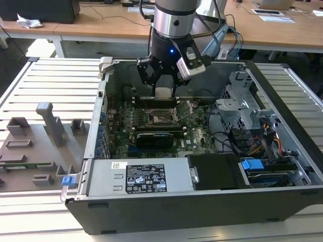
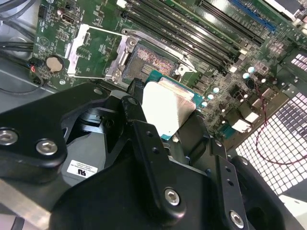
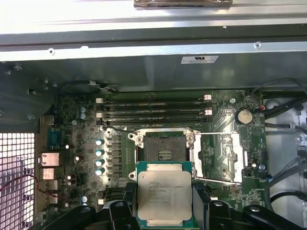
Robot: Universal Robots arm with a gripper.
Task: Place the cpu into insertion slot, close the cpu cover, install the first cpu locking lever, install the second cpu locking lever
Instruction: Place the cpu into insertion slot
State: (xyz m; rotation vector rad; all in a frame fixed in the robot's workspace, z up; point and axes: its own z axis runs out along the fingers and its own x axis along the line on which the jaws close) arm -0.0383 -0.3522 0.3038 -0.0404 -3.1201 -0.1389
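Zero of the four steps are looking finished so far, folks. The black two-fingered hand (image 3: 164,203) on the silver arm is clenching the cpu (image 3: 164,194), that small flat square chip with the dull silver-grey metal top, pinching it by two opposite edges. It's hanging over the green motherboard (image 3: 225,110) inside the open dark-grey desktop case (image 1: 282,101), which is sitting on a pale slatted tabletop (image 1: 50,75). In the exterior view the chip is floating clear of the board, touching nothing but the fingers, and close to above the socket.

The insertion slot (image 3: 164,151), the small square socket with a dark frame and pale contact field, is sitting bare with nothing in it. The cpu cover (image 3: 197,153), a thin silver frame plate with a big central window, is lying swung open beside the socket, on the side nearer the round coin battery (image 3: 245,115). Both thin wire locking levers (image 3: 218,133) are looking unhooked, as far as I can tell.

So I'm reading this as step one underway: chip in hand, not seated. Seating it, closing the cover and doing both levers are all left
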